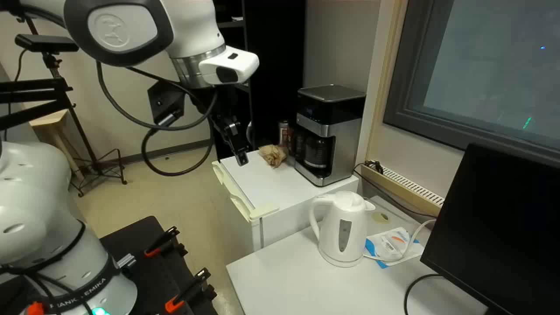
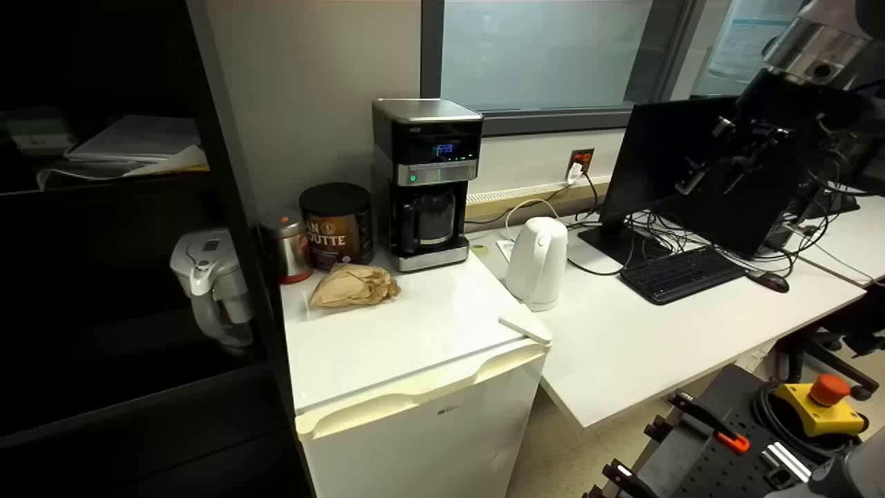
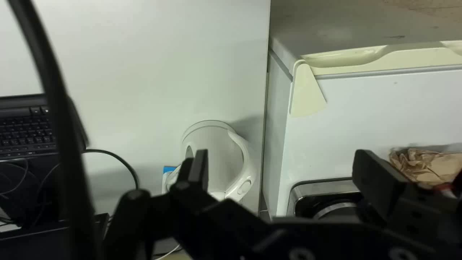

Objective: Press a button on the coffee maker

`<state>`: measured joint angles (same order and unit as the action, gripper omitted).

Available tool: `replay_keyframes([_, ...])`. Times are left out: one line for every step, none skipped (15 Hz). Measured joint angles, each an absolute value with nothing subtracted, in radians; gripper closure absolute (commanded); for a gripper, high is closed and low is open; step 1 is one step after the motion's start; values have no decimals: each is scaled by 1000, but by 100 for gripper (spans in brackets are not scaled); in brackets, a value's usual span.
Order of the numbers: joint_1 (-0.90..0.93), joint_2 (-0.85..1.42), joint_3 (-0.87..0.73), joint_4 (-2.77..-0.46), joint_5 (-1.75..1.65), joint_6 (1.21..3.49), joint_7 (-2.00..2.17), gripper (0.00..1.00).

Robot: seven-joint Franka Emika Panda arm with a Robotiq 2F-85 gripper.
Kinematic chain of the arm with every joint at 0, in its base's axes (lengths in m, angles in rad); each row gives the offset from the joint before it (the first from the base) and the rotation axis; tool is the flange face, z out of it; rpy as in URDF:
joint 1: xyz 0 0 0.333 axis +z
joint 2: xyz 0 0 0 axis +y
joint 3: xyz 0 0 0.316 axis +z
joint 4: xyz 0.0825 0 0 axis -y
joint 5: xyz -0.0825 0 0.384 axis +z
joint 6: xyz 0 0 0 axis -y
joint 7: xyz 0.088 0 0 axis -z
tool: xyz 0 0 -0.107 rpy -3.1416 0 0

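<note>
Fingers (image 3: 373, 177), parted and empty. The coffee maker (image 2: 425, 181) looks stiff, steady to me, its carafe (image 2: 435, 218) fragile: press the front panel (image 2: 432, 155) lightly, no grasp.

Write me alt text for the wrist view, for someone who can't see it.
Open and holding nothing, the black claw fills much of the bottom of the frame, with part of the coffee maker showing beyond it. A white kettle stands on a white desk near the centre, partly behind the claw; at right, crumpled brown paper lies on a white fridge.
</note>
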<state>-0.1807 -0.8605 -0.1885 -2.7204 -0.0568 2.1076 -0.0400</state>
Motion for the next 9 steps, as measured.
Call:
replay_keyframes([-181,-861,-189,-2720,-57,2108,-40,0])
replay_keyframes([-181,-861,-189,-2720,-57,2108,-40,0])
replay_keyframes([-181,-861,-189,-2720,-57,2108,-40,0])
replay_keyframes([-181,-861,-189,-2720,-57,2108,-40,0])
replay_keyframes([-181,-861,-189,-2720,-57,2108,-40,0])
replay_keyframes([-181,-861,-189,-2720,-57,2108,-40,0])
replay_keyframes([-181,-861,-189,-2720,-56,2108,-40,0])
replay_keyframes([-181,-859,-189,-2720,-56,2107,-40,0])
replay_keyframes([-179,-854,-189,-2719,-56,2108,-42,0])
